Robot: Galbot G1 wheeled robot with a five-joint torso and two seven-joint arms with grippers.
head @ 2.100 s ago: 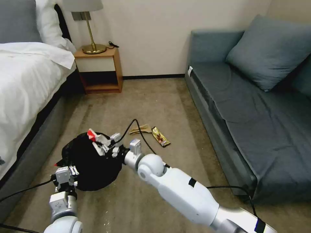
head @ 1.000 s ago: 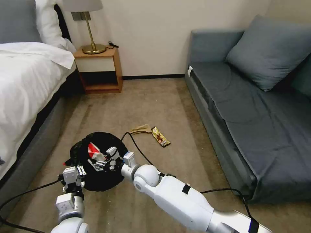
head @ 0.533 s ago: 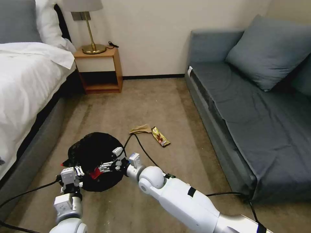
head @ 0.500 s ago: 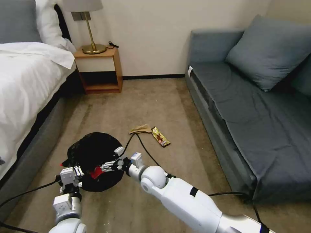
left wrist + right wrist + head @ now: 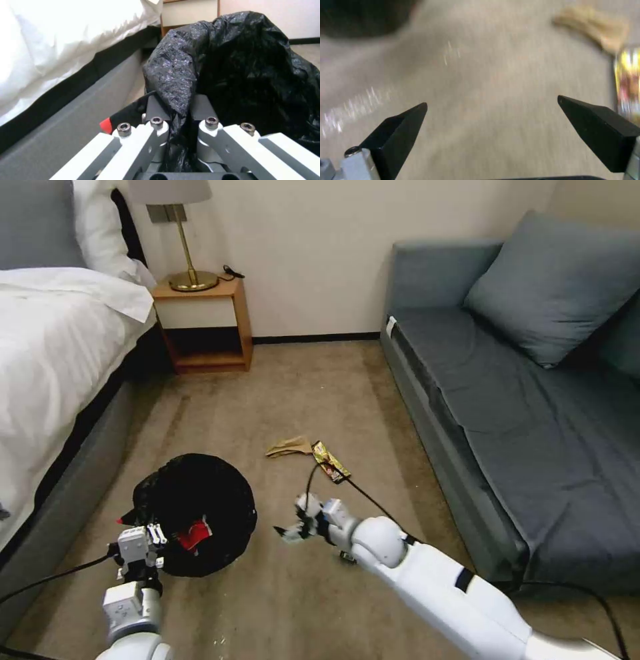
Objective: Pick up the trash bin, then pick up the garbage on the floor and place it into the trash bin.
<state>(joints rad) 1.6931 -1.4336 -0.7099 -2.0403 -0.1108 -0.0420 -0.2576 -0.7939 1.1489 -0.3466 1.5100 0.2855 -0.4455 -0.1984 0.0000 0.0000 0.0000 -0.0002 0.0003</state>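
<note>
The trash bin [image 5: 193,500], a round black basket with a crinkly black bag [image 5: 250,75], is low beside the bed. My left gripper [image 5: 148,537] [image 5: 176,107] is shut on its near rim and bag. A crumpled red-white wrapper [image 5: 195,533] lies inside the bin. My right gripper [image 5: 290,530] [image 5: 491,105] hangs open over bare carpet to the right of the bin, with nothing between its fingers. Garbage on the floor beyond it: crumpled tan paper [image 5: 290,447] [image 5: 593,27] and a gold-brown snack wrapper [image 5: 331,462] [image 5: 628,82].
A bed [image 5: 47,353] runs along the left, with a wooden nightstand [image 5: 203,323] and lamp at the back wall. A grey sofa [image 5: 520,413] fills the right side. A black cable [image 5: 360,490] trails from my right wrist across the snack wrapper.
My right gripper let the red-white wrapper drop into the bin, then pulled out and swung right over the carpet. My left gripper kept its hold on the bin.
</note>
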